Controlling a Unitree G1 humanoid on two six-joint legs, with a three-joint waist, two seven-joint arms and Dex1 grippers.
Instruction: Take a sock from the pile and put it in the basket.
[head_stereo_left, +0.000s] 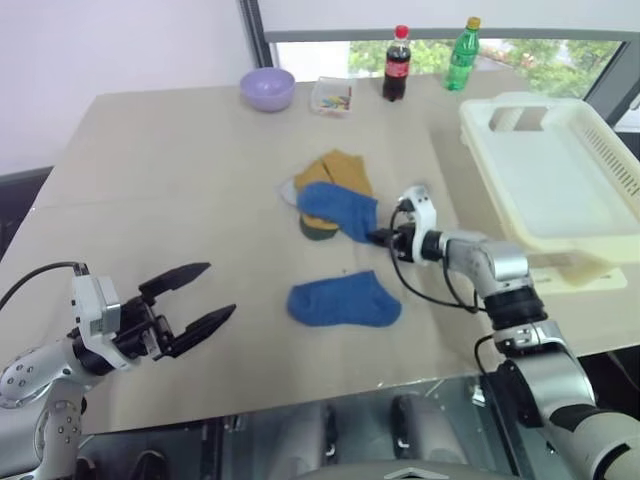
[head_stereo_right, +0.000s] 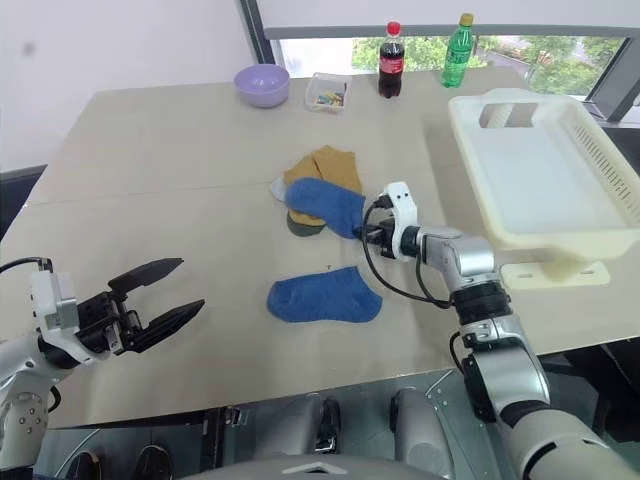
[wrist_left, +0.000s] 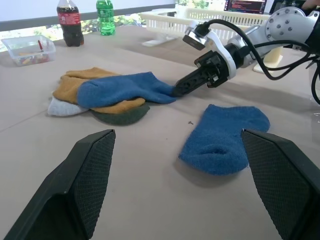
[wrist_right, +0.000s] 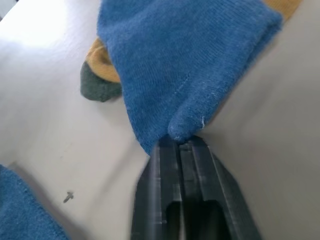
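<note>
The pile (head_stereo_left: 325, 190) lies mid-table: mustard-brown socks, a grey one, a dark one, and a blue sock (head_stereo_left: 338, 210) on top. My right gripper (head_stereo_left: 378, 237) is shut on that blue sock's near edge; the right wrist view has the fabric (wrist_right: 185, 75) pinched at the closed fingertips (wrist_right: 167, 150). A second blue sock (head_stereo_left: 345, 300) lies flat, apart from the pile and nearer to me. My left gripper (head_stereo_left: 218, 290) hangs open over the near left of the table, holding nothing. The cream-white basket (head_stereo_left: 480, 150) stands at the right, overhanging the table edge.
Along the far edge stand a lilac bowl (head_stereo_left: 267, 88), a small clear box (head_stereo_left: 331, 95), a cola bottle (head_stereo_left: 397, 63) and a green bottle (head_stereo_left: 462, 52). Bare tabletop separates the pile from the basket.
</note>
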